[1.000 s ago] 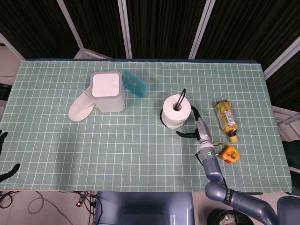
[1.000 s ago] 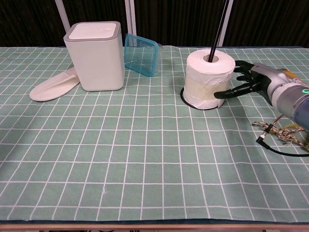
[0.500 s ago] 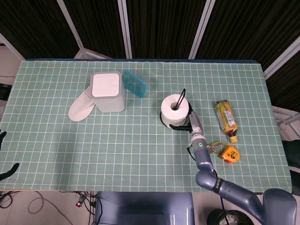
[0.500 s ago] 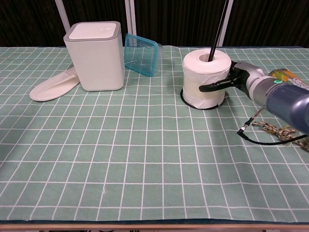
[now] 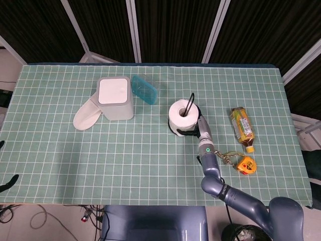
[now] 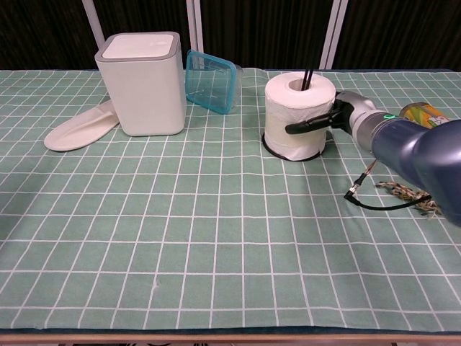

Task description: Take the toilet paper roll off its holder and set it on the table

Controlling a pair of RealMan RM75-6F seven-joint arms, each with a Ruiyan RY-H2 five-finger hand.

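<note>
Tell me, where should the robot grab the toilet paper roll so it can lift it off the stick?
Probably around its soft round side, near the middle, coming from the right where the right hand already wraps it. The toilet paper roll stands upright with the holder's black rod through its hole, so a side grip leaves the top clear to slide straight up.

Open tablecloth (image 6: pixel 216 238) is offered in front of the toilet paper roll (image 6: pixel 297 114). The far-left side is blocked by the white bin (image 6: pixel 142 83) and blue container (image 6: pixel 212 81); the right by the bottle (image 5: pixel 242 128).
</note>
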